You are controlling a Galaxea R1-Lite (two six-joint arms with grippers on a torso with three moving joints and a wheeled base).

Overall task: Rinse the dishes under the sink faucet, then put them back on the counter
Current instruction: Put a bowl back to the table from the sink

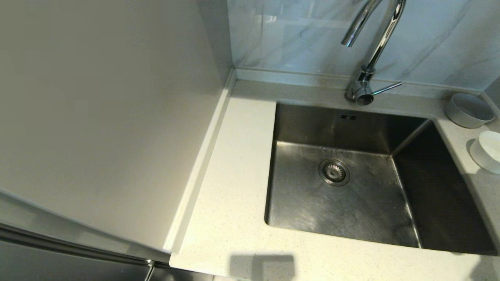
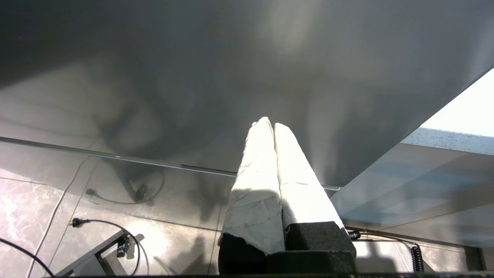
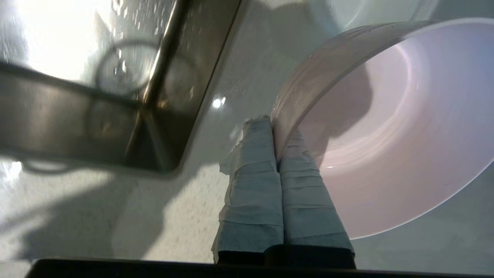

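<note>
My right gripper (image 3: pixel 278 125) is shut on the rim of the pale pink bowl (image 3: pixel 386 135), one finger inside and one outside, over the counter (image 3: pixel 146 216) beside the sink (image 3: pixel 96 127). Neither it nor the pink bowl shows in the head view. The light grey bowl (image 1: pixel 468 110) and the white bowl (image 1: pixel 488 150) sit on the counter (image 1: pixel 230 187) to the right of the steel sink (image 1: pixel 351 195). The chrome faucet (image 1: pixel 371 50) stands behind the basin, with its lever (image 1: pixel 386 89) pointing right. My left gripper (image 2: pixel 269 123) is shut and empty, low beside a grey cabinet panel.
A tall grey cabinet side (image 1: pixel 109 117) walls off the counter's left. The marbled wall panel (image 1: pixel 429 39) runs behind the faucet. In the left wrist view, cables (image 2: pixel 112 224) lie on a tiled floor. Another bowl's rim (image 3: pixel 370 9) shows beyond the pink one.
</note>
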